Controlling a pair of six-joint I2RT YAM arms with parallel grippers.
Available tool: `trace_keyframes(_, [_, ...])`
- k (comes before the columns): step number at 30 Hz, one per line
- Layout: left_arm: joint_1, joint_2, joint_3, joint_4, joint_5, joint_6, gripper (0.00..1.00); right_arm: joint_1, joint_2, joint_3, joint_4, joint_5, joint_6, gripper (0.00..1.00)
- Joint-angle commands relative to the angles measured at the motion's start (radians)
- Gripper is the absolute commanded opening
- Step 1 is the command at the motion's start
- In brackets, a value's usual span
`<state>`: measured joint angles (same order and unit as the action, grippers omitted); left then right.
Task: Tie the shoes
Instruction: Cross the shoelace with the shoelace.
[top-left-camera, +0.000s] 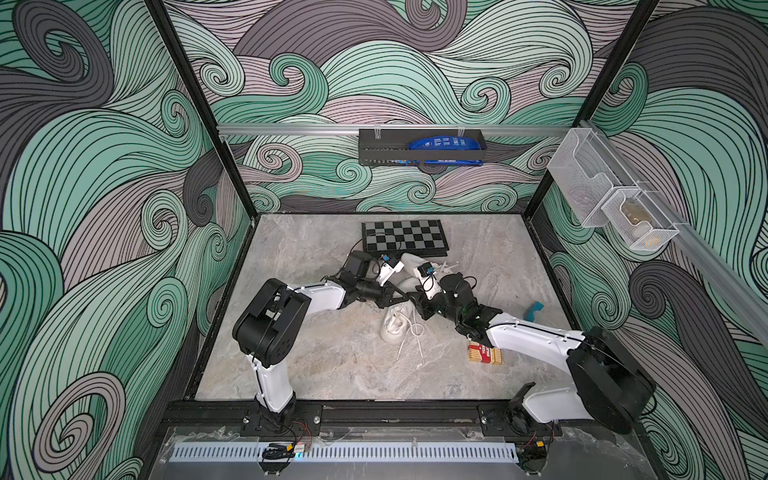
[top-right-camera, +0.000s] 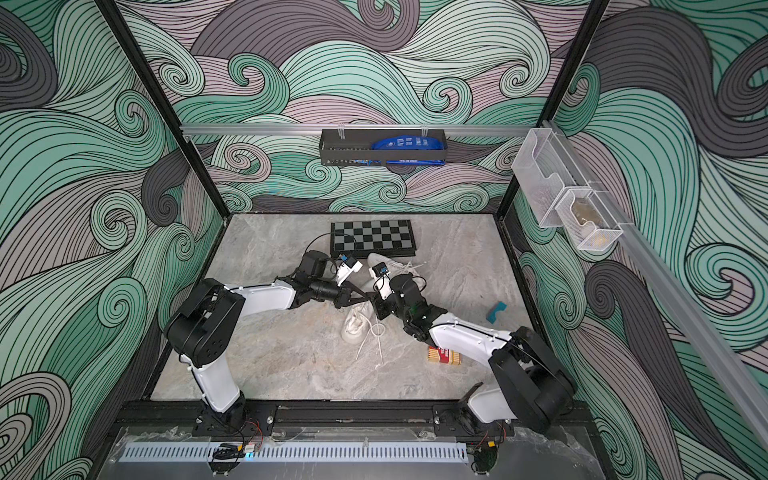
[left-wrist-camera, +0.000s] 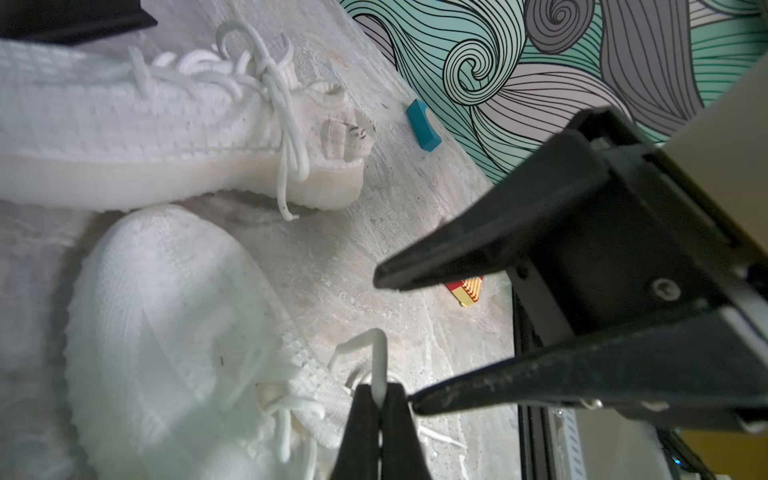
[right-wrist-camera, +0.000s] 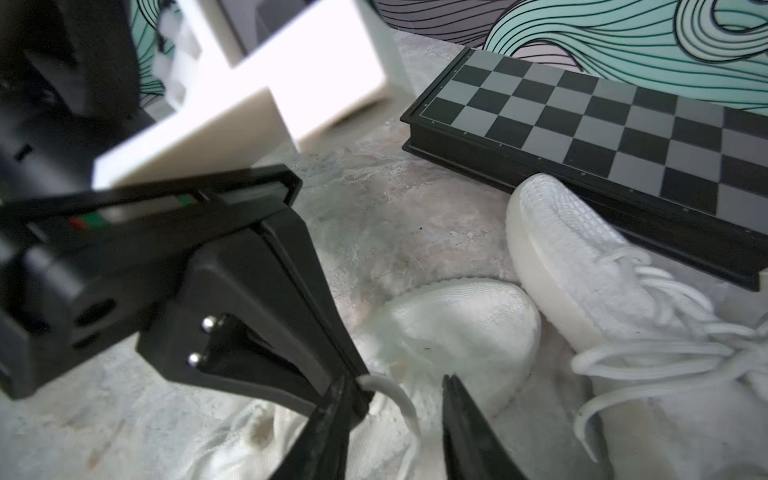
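Low in a top view, the near shoe (top-left-camera: 394, 327) lies on the marble table (top-left-camera: 332, 365) with its toe pointing up the frame. Two loose lace ends (top-left-camera: 419, 348) trail toward the bottom edge, so this one is not yet tied.

Just above it the two grippers meet tip to tip. At the bottom centre of the left wrist view, the left gripper (left-wrist-camera: 380, 397) is pinched tight on the lace (left-wrist-camera: 379, 361). The lace stands up out of the pinch and bends back toward the eyelets. The right gripper (left-wrist-camera: 399, 340) comes in from the right of that frame with its jaws spread wide, gripping nothing. In the right wrist view the lace hangs down through their gap.

This looks like a handover to the left side. Keep that pinch firm and steady, and back the right gripper straight out so neither finger snags the strand. The hold sits right at the fingertips on a thin lace, so pull slowly. Expect the light knit shoe to slide if you tug hard.

Higher in a top view, the far shoe (top-right-camera: 395, 262) lies against the chessboard (top-right-camera: 372, 237). Its laces look bunched into a bow, so I judge it done. The red and yellow box (top-left-camera: 484, 353) and the teal block (top-left-camera: 535, 309) sit well apart to the right.
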<state>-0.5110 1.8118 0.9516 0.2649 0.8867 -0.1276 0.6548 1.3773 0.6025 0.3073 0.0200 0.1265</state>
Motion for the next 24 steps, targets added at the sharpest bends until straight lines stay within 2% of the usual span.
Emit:
trace_keyframes(1, [0.009,-0.012,-0.007,0.063,0.010,-0.026,0.00,-0.001,-0.034,-0.084,0.025,0.008,0.046,0.56])
trace_keyframes(6, [0.009,-0.010,-0.003,0.057,0.019,-0.029,0.00,-0.001,-0.019,-0.178,0.154,-0.015,0.120,0.57])
trace_keyframes(13, [0.010,-0.022,-0.014,0.054,0.019,-0.031,0.00,-0.001,0.137,-0.173,0.281,-0.040,0.141,0.46])
trace_keyframes(24, [0.010,-0.027,-0.016,0.045,0.024,-0.031,0.00,-0.001,0.265,-0.140,0.294,-0.060,0.109,0.36])
